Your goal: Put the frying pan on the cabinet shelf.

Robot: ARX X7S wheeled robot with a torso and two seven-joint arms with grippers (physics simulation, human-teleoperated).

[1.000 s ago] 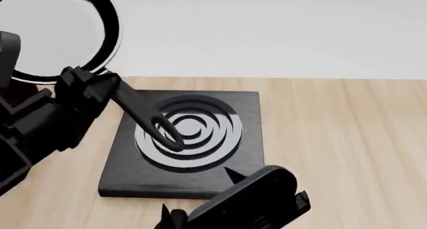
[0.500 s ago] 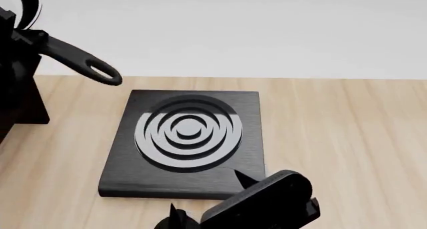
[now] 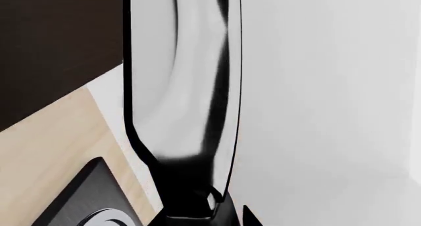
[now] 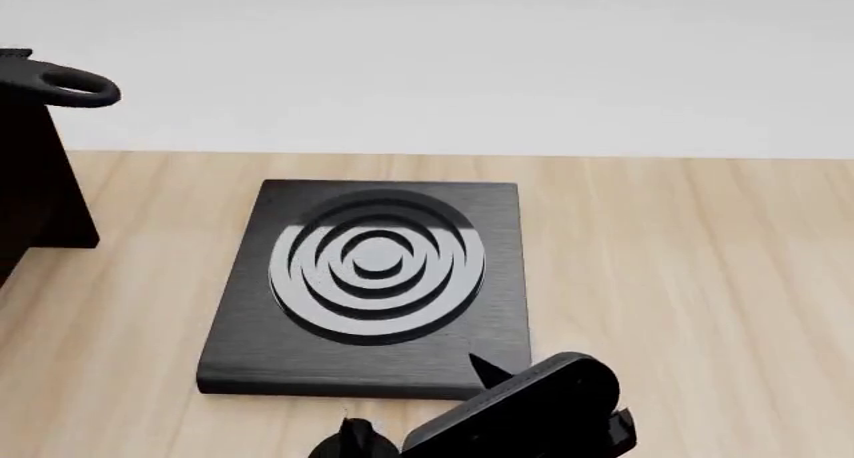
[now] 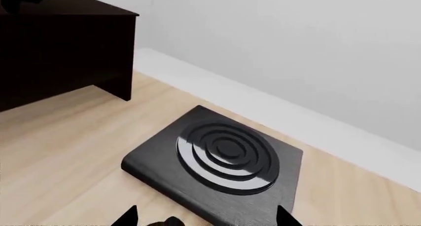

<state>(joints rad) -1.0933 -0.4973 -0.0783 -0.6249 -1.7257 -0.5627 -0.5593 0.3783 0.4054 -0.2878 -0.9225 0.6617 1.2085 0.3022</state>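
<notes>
The frying pan [image 3: 177, 88] is hanging off the burner [image 4: 374, 278], up beside the cabinet [image 5: 59, 48], seemingly carried by the left arm; whether those fingers are gripping cannot be told. Setting it down is remaining. The right fingers [image 5: 204, 218] are spreading open.

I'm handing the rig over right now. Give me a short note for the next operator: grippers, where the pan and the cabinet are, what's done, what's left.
Left gripper: only its fingertips visible; the left wrist view is filled by the frying pan, seen edge-on, so it seems to be carrying it.
Right gripper: empty, open, low over the near edge of the burner plate.
Pan: off the burner; only its handle loop shows in the head view, above the cabinet shelf at the left.
Done: pan lifted and carried to the cabinet.
Left: set it on the shelf, release, withdraw.
</notes>
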